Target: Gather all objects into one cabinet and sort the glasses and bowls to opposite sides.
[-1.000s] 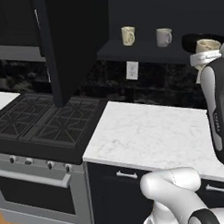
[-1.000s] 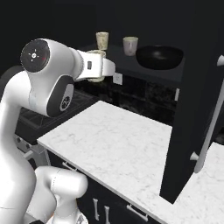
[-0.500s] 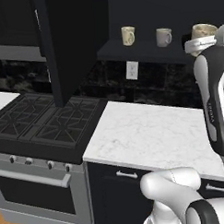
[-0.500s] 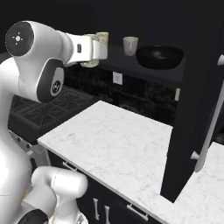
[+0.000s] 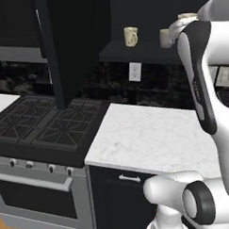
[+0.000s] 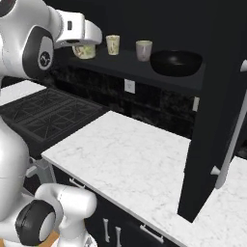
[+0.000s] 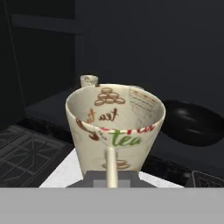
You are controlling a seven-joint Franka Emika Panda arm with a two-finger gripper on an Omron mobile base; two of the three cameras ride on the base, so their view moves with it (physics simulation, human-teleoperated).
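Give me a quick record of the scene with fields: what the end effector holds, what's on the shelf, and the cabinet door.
end effector: shut on the tan tapered cup printed with "tea", raised at shelf height
shelf: cream mug, pale grey mug, wide glossy black bowl, in that order left to right in the right base view
cabinet door: open, silver bar handle

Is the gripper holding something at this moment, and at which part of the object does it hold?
Yes. The gripper holds the patterned cup printed with "tea", gripped by its handle, the pale strip at the near outer wall.
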